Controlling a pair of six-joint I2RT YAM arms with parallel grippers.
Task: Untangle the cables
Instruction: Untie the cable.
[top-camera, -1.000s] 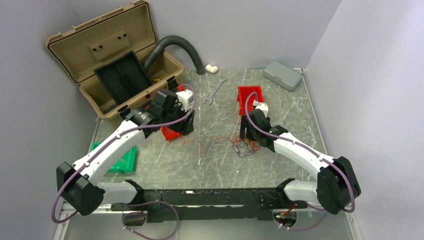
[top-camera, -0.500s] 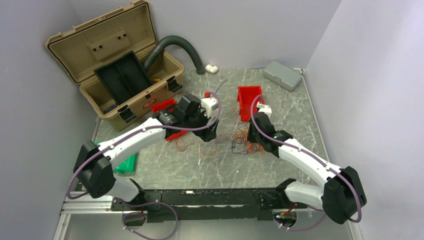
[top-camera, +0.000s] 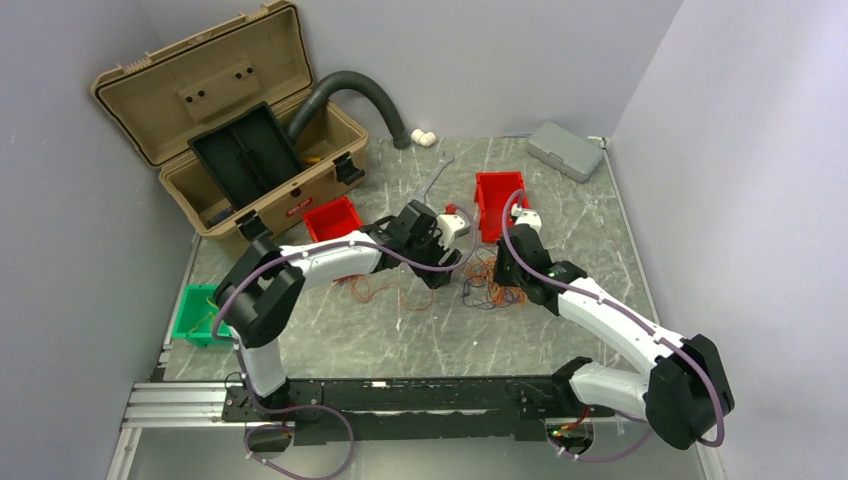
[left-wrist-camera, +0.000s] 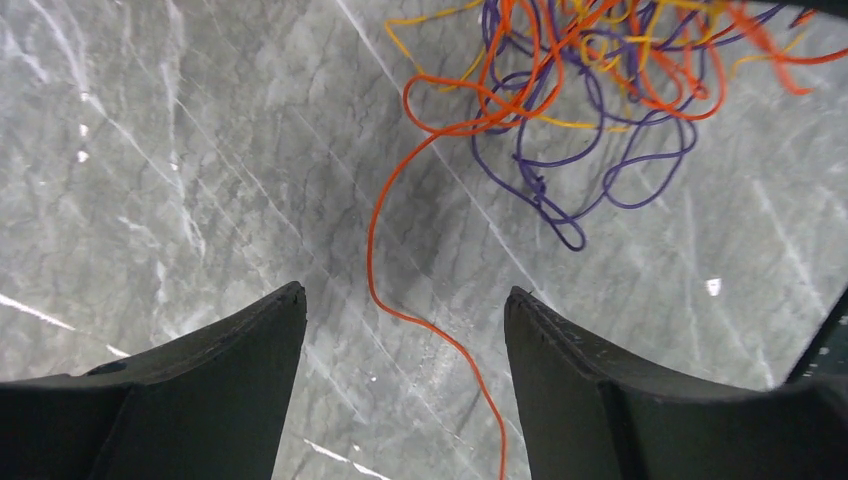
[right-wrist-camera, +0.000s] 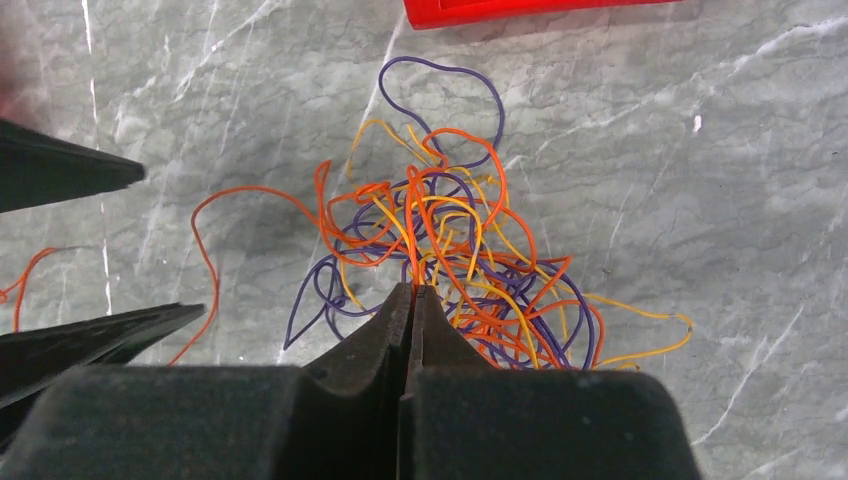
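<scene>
The cables (top-camera: 490, 290) are a small tangle of thin orange, yellow and purple wires on the marble table, just in front of a red bin. My right gripper (right-wrist-camera: 412, 288) is shut on an orange strand at the near edge of the cables (right-wrist-camera: 450, 240); it shows in the top view as the right gripper (top-camera: 497, 283). My left gripper (left-wrist-camera: 405, 295) stands open just left of the cables (left-wrist-camera: 590, 100), low over the table. One loose orange strand (left-wrist-camera: 385, 300) runs between its fingers without touching them. Its fingers (right-wrist-camera: 70, 170) show at the left of the right wrist view.
A red bin (top-camera: 498, 195) stands right behind the tangle, a second red bin (top-camera: 332, 218) by the open tan toolbox (top-camera: 230, 130). More orange wire (top-camera: 375, 290) trails left. A wrench (top-camera: 440, 172), grey case (top-camera: 565, 150), grey hose (top-camera: 350, 90) and green bin (top-camera: 200, 315) lie around.
The left arm has swung right, away from the small red bin, to the tangle's left side, with its jaws now wider. The right gripper has shut on the tangle.
</scene>
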